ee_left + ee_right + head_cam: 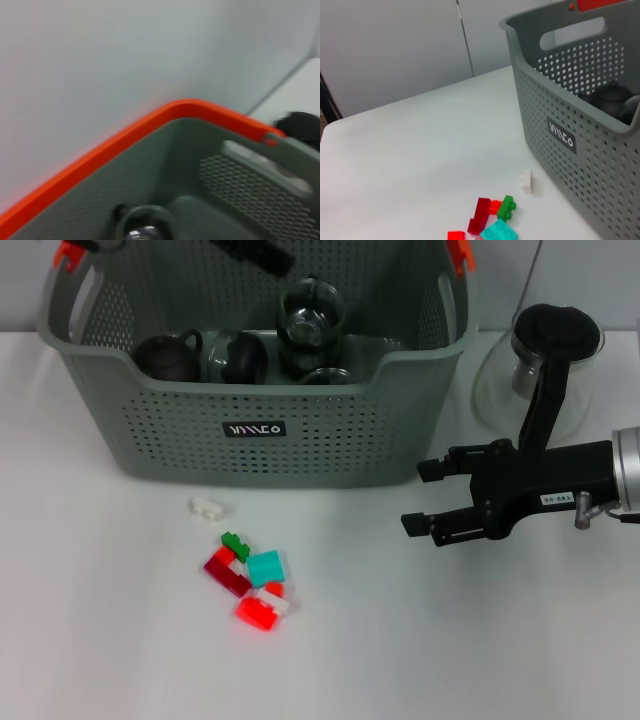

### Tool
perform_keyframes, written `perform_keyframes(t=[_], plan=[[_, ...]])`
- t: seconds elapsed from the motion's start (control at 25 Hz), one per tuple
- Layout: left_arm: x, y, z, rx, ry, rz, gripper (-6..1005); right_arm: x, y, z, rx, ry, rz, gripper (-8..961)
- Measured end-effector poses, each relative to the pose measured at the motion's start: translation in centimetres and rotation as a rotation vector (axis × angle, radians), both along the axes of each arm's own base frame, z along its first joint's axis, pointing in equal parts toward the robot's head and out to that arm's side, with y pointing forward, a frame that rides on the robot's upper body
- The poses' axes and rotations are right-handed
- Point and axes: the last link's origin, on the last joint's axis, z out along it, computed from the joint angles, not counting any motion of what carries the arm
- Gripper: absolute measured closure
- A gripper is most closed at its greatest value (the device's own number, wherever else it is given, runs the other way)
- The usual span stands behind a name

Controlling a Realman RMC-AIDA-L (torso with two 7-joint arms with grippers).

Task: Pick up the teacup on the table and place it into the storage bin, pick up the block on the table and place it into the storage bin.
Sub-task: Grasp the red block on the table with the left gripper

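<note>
Blocks (250,580) lie in a loose heap at lower centre of the head view, red, green, teal and dark red pieces touching, with a white piece (207,507) apart, near the bin (260,445) front. Right gripper (428,497) hovers at mid right, fingers spread wide and empty, aimed toward the heap. Left gripper is mostly out of sight; its wrist view looks into the bin. Dark teaware already sits inside the bin, upper centre.

Risk, as I judge it: closing on the tangled heap may scatter pieces or lift several; a low sweep could nudge the bin.

Table (100,640) is plain white and smooth, so blocks may slide. Pale wall behind; a glass pot (540,365) stands upper right.
</note>
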Motion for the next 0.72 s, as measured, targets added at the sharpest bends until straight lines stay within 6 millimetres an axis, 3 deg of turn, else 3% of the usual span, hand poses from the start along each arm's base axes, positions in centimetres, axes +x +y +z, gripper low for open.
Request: perform_keyframes(t=[0.08,0.12,0.16,0.44,0.72], plan=[[1.2,-3.0,-0.5,-0.067,0.021,-0.094,222,-0.1,0.1,0.0,0.003,-0.001,0.002,100],[1.2,-3.0,-0.5,-0.067,0.021,-0.094,193,-0.1,0.2,0.0,0.005,-0.002,0.002,100],[1.7,-4.6,-1.0,-0.111,0.049,-0.139,164,-0.2,0.2,0.0,0.006,-0.002,0.003,100],[1.1,-13.1,-5.4,-0.376,0.298,-0.167,48,-0.1,0.6,0.5,0.032,0.017,-0.011,100],[-1.8,-15.1,-9.2,-0.455,0.404,0.058,49,-0.1,0.7,0.3,0.050,0.012,0.000,100]])
